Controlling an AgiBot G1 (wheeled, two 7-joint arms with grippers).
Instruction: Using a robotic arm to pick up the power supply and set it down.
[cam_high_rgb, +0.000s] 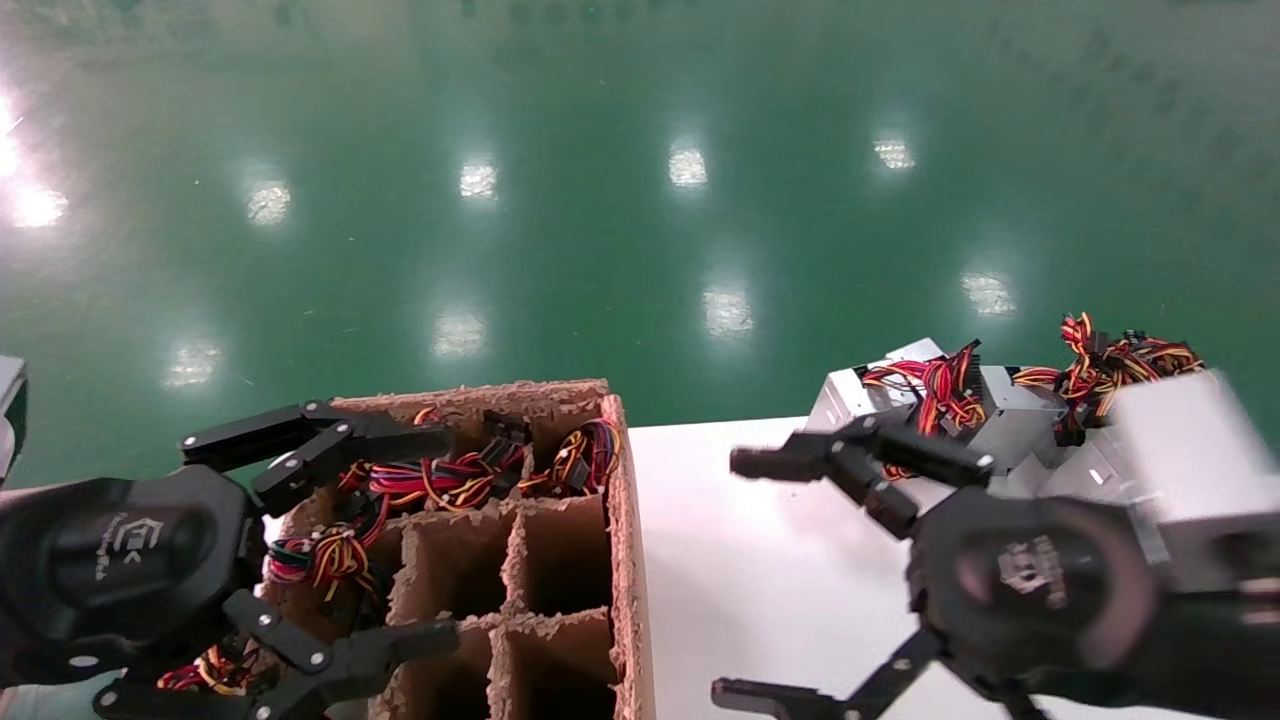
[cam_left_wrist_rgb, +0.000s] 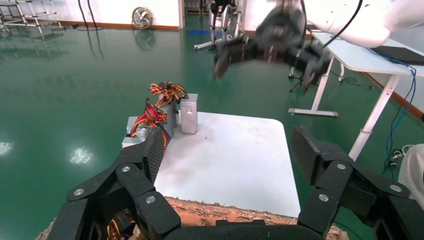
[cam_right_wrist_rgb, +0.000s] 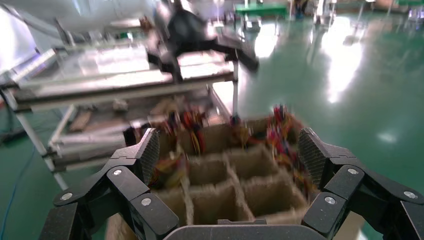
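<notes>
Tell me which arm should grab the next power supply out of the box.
Probably left. The left gripper hangs open right over the cardboard box, above the wired power supplies. The right gripper, also open, is over the white table, away from the box.

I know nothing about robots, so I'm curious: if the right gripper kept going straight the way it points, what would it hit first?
Probably the divided cardboard box: the right gripper, jaws open, points across the white table at it. Depth is unclear; it might skim over the rim.
</notes>
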